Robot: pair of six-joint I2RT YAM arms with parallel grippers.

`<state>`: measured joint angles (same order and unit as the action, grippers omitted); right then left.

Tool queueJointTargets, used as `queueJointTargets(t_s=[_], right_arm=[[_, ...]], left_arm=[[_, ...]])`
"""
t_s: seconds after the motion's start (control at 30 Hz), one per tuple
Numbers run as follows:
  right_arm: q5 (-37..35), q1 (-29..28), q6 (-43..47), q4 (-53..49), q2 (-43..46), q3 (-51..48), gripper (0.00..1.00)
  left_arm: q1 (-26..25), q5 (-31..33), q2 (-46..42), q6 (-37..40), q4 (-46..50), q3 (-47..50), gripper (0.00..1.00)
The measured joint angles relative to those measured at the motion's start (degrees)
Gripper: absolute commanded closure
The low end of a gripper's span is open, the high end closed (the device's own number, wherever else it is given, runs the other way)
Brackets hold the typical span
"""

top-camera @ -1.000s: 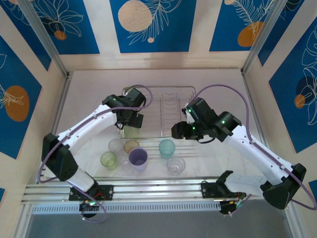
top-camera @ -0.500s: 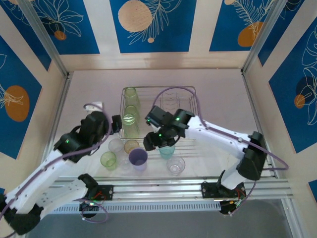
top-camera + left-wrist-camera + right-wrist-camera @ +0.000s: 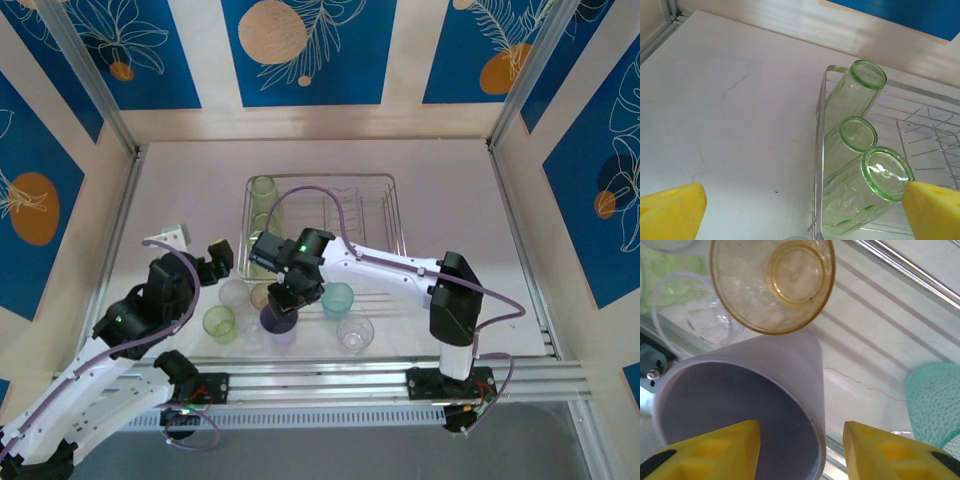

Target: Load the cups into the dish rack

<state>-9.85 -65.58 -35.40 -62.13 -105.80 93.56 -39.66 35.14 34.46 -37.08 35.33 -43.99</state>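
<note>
The silvery wire dish rack (image 3: pixel 372 190) stands at mid-table, with three green cups (image 3: pixel 867 80) (image 3: pixel 857 134) (image 3: pixel 887 172) along its left side. Just in front of it on the table stand a clear cup (image 3: pixel 235 293), an amber cup (image 3: pixel 264 293), a green cup (image 3: pixel 219 322), a lilac cup (image 3: pixel 278 322), a teal cup (image 3: pixel 337 299) and another clear cup (image 3: pixel 355 333). My right gripper (image 3: pixel 283 298) hangs over the lilac cup (image 3: pixel 740 405), open. One finger is inside the rim, the other outside with a gap. My left gripper (image 3: pixel 215 255) is open and empty, left of the rack.
The rack's upright tines (image 3: pixel 345 215) fill its middle and right. The amber cup (image 3: pixel 772 280) and teal cup (image 3: pixel 935 400) flank the lilac one closely. An aluminium rail (image 3: pixel 320 380) runs along the near edge. Bare table lies left of the rack (image 3: pixel 740 100).
My left arm has pulled back from the rack to the left and front, leaving a green cup in it. My right gripper has swung left from near the teal cup onto the lilac cup's rim.
</note>
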Motion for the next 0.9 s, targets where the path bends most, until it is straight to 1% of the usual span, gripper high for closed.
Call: queueJointTargets(t_s=[0.13,0.2,0.27,0.33,0.37,0.53,0.63,0.7,0.77,0.83,0.9], right_arm=[[-1.5,-0.3,0.4,-1.9,-1.3,0.7,0.63],[-2.3,-0.6,0.8,-2.5,-1.9,1.1,0.76],[-3.3,-0.9,0.7,-3.1,-2.4,1.3,0.84],[-4.4,-1.2,0.6,-3.7,-3.0,1.3,0.96],[-4.8,-1.2,0.5,-4.0,-3.0,1.4,1.0],[-6.9,-1.2,0.2,-6.2,-2.3,1.6,1.0],[-7.5,-0.8,0.5,-5.8,2.4,-2.1,1.0],[-6.4,0.2,1.1,-5.4,8.3,-6.3,1.0],[-3.7,2.8,1.8,-3.8,16.1,-11.3,1.0],[0.3,7.8,2.3,-1.6,25.3,-16.0,1.0],[4.8,14.3,2.3,1.6,34.8,-20.0,1.0]], left_arm=[[0.0,-0.1,-0.2,-0.1,-0.1,0.9,0.0],[0.0,-0.1,-0.2,-0.1,-0.2,1.1,0.0],[0.0,-0.2,-0.3,-0.1,-0.5,1.6,0.0],[0.0,-0.6,-0.5,0.1,-1.9,2.7,0.0],[0.0,-1.0,-0.7,0.2,-2.6,3.3,0.0],[0.0,-4.7,-3.5,1.9,-6.4,7.0,0.0],[0.0,-7.4,-5.6,3.2,-9.5,8.5,0.0],[0.0,-10.3,-6.8,4.1,-12.2,9.6,0.0],[0.0,-14.7,-7.5,5.3,-15.9,10.8,0.0],[0.1,-20.1,-7.7,6.3,-20.0,12.0,0.0],[0.2,-25.9,-7.5,7.3,-24.1,12.9,0.0]])
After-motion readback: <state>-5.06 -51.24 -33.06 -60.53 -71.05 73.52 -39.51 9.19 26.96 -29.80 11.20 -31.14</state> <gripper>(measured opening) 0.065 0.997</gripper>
